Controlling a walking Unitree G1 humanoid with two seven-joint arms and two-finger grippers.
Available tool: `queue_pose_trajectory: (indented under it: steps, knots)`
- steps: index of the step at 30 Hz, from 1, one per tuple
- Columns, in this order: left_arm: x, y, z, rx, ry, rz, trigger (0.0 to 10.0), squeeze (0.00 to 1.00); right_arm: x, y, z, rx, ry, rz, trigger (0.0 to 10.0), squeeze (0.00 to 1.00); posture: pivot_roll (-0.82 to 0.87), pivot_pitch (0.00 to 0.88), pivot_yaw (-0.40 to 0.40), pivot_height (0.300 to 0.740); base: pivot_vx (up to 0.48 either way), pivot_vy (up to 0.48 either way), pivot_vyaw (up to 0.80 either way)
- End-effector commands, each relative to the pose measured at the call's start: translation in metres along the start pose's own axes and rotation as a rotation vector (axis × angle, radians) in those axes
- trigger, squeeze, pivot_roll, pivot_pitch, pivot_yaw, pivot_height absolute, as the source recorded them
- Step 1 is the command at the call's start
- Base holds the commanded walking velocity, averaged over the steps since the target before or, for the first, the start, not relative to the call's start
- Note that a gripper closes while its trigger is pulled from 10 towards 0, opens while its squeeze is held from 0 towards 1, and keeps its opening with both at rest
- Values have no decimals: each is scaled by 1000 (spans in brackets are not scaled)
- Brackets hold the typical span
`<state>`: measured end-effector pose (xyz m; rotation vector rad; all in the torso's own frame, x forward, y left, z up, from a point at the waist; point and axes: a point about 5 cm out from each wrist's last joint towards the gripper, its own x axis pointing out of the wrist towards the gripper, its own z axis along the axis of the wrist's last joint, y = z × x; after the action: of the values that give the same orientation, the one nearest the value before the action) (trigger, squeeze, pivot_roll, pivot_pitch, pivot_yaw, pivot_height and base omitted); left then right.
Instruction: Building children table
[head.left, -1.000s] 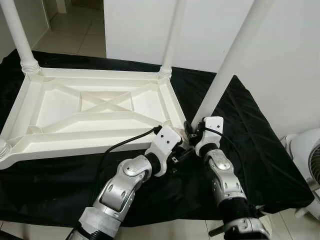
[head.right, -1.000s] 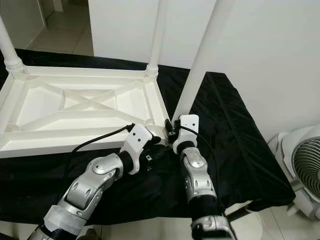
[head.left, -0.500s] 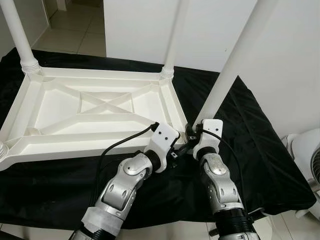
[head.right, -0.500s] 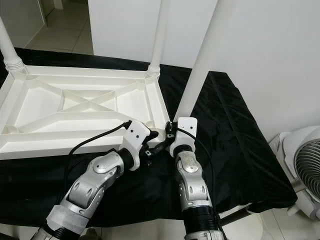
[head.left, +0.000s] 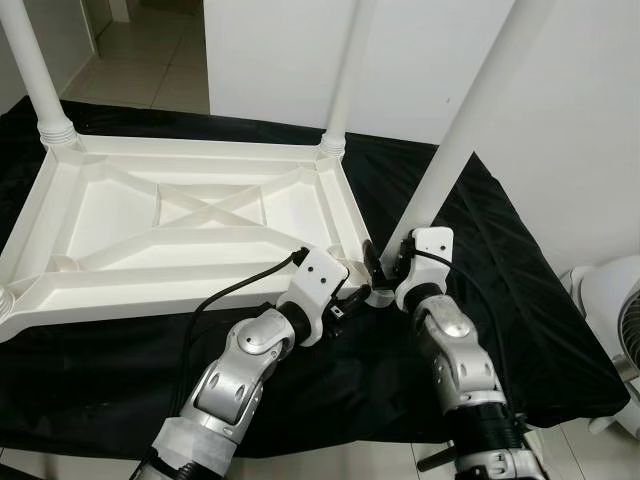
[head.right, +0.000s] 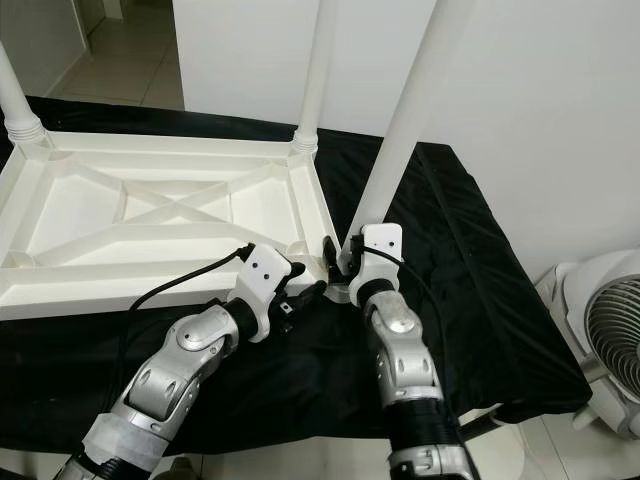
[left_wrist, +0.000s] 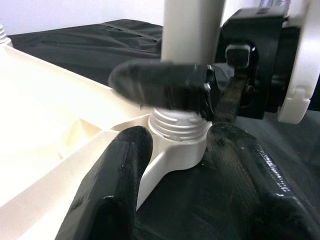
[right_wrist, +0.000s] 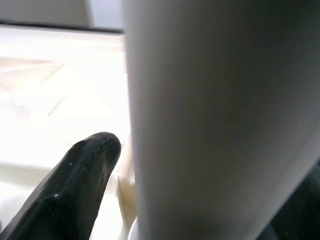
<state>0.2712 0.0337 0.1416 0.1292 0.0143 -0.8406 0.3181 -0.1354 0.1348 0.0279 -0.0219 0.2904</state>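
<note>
So the white table leg (head.left: 455, 150) is the thing being worked here: it's standing in the near right corner socket (left_wrist: 181, 131) of the upside-down white tabletop (head.left: 190, 215), with its long axis running up and leaning a bit to the right and away, not dead vertical like the far right leg (head.left: 345, 70) and the far left leg (head.left: 35, 70). In the left wrist view you can see the ribbed threaded collar at its foot sitting in the socket, and the thread still looks partly exposed, so my guess is the step in hand is screwing this leg in and it's not fully seated yet. The right pincer (head.left: 385, 268) is open around the base of the leg just above the collar, one black finger (right_wrist: 82, 175) standing clear of the white tube. The left pincer (left_wrist: 187, 170) sits on the near side of the corner with its fingers spread either side of the socket boss, released as far as I can tell, more bracing than grabbing. Next move probably calls for straightening the leg so the thread runs true, then turning it at the base while the tabletop is kept from sliding. The whole thing lies on a black cloth (head.left: 520, 300) over the desk, long side running left to right, with a white wall (head.left: 580, 120) behind and a white fan (head.right: 605, 340) off at the right on the tiled floor (head.left: 150, 60).
</note>
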Motion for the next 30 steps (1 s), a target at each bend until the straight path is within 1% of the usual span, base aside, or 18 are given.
queue_pose_trajectory:
  steps: [1, 2, 4, 5, 6, 7, 10, 12, 14, 16, 17, 18, 19, 20, 21, 22, 30]
  knots:
    - [-1, -4, 1, 14, -4, 2, 10000, 0, -1, -6, -3, 1, 12, 66, 10000, 0, 158, 0, -131, 740, 0, 0, 0]
    - [-1, -4, 1, 14, -4, 2, 10000, 0, -1, -6, -3, 1, 12, 66, 10000, 0, 158, 0, -131, 740, 0, 0, 0]
    - [-1, -5, 1, 17, -3, -5, 10000, 0, -3, -12, -2, -60, -4, 172, 10000, 0, 154, 0, -120, 740, 0, 0, 0]
    - [-1, -5, 1, 17, -3, -5, 10000, 0, -3, -12, -2, -60, -4, 172, 10000, 0, 154, 0, -120, 740, 0, 0, 0]
    - [-1, -6, 1, 15, -3, -13, 10000, 0, -3, -17, -3, -89, -2, 232, 10000, 0, 154, 0, -117, 740, 0, 0, 0]
    - [-1, -6, 1, 15, -3, -13, 10000, 0, -3, -17, -3, -89, -2, 232, 10000, 0, 154, 0, -117, 740, 0, 0, 0]
    - [-2, -9, -1, 14, 7, -33, 10000, 0, -2, -29, -2, -131, 14, 322, 10000, 0, 156, 0, -113, 740, 0, 0, 0]
    - [-3, -9, -2, 17, 14, -37, 10000, 0, 1, -35, -1, -171, 24, 354, 10000, 0, 161, 0, -111, 740, 0, 0, 0]
    - [-3, -9, -2, 17, 14, -37, 10000, 0, 1, -35, -1, -171, 24, 354, 10000, 0, 161, 0, -111, 740, 0, 0, 0]
    - [-4, -9, -2, 17, 17, -36, 10000, 0, 3, -37, -3, -198, 42, 393, 10000, 0, 165, 0, -109, 740, 0, 0, 0]
    - [-4, -9, -2, 17, 17, -36, 10000, 0, 3, -37, -3, -198, 42, 393, 10000, 0, 165, 0, -109, 740, 0, 0, 0]
    - [-5, -9, -3, 17, 18, -35, 10000, 0, 3, -38, -4, -197, 54, 418, 9843, 0, 168, 0, -108, 740, 0, 0, 0]
    - [-5, -10, -3, 16, 20, -35, 10000, 0, 4, -38, -6, -202, 64, 438, 4000, 0, 171, 0, -107, 740, 0, 0, 0]
    - [-6, -10, -3, 16, 20, -34, 10000, 0, 4, -38, -8, -203, 73, 455, 3020, 0, 171, 0, -107, 740, 0, 0, 0]
    - [-6, -10, -2, 14, 20, -34, 10000, 0, 4, -38, -10, -206, 76, 474, 1255, 0, 172, 0, -106, 740, 0, 0, 0]
    - [-6, -10, -2, 14, 20, -35, 10000, 0, 4, -38, -11, -205, 79, 489, 0, 0, 172, 0, -106, 740, 0, 0, 0]
    - [-4, -8, 0, 17, 15, -39, 10000, 0, 2, -41, -18, -196, 87, 509, 0, 0, 166, 0, -102, 740, 0, 0, 0]
